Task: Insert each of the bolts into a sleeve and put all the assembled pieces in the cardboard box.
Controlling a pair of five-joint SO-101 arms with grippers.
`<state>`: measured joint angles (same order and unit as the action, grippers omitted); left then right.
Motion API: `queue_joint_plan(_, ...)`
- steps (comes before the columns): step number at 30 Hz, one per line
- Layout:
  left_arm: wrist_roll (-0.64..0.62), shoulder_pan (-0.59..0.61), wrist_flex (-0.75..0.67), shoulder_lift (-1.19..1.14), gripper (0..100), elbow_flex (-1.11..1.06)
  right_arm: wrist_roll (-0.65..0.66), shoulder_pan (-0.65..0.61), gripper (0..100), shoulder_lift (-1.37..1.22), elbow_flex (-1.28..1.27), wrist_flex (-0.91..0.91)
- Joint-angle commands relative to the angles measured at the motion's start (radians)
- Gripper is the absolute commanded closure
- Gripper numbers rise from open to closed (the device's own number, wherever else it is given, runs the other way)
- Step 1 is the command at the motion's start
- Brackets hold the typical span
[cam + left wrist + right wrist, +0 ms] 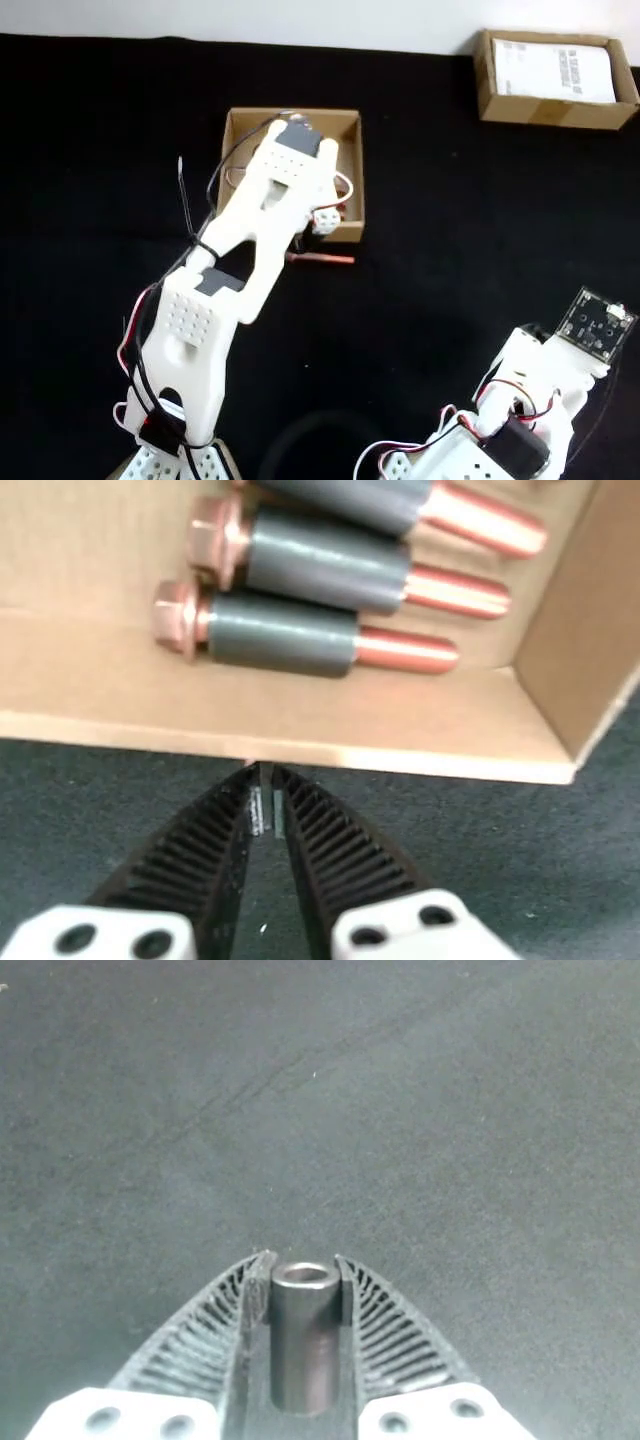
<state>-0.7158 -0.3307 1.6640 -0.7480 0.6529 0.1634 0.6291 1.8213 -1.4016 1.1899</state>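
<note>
Left arm (230, 270) stretched forward across the black table (450, 250), wrist over the near wall of the cardboard box (345, 125). Left gripper (263, 798) pinched nearly closed, tips almost meeting, nothing between them, poised just outside that wall. Three assembled pieces (290, 640), each a copper bolt through a grey sleeve, lie side by side inside the box. One bare bolt (320, 259) lies on the table just beside the box's near wall. Right arm (530, 410) folded back low at the table's near edge. Right gripper (300, 1265) clamps a grey sleeve (303, 1350) lengthwise between its fingers, bore facing outward, above bare table.
</note>
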Motion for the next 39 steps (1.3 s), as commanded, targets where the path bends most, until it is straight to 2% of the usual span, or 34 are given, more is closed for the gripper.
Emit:
queue_joint_plan(1, -0.009, -0.008, 0.006, 0.008, 99, 0.038, 0.006, 0.001, 99.2, 0.01, -0.001, -0.019)
queue_joint_plan(7, -0.009, -0.012, 0.028, 0.01, 98, 0.039, 0.006, -0.039, 99.2, 0.01, 0.004, -0.019)
queue_joint_plan(13, -0.009, -0.027, 0.091, 0.01, 85, 0.099, 0.005, -0.053, 99.2, 0.01, 0.008, -0.019)
queue_joint_plan(29, -0.044, -0.07, 0.094, -0.001, 85, 0.111, 0.005, -0.053, 99.2, 0.01, 0.002, -0.019)
queue_joint_plan(35, -0.044, -0.124, 0.097, 0.01, 85, 0.004, 0.006, -0.048, 99.2, 0.01, 0.008, -0.019)
queue_joint_plan(39, -0.044, -0.116, 0.094, 0.001, 85, -0.027, 0.006, -0.047, 99.2, 0.01, 0.007, -0.019)
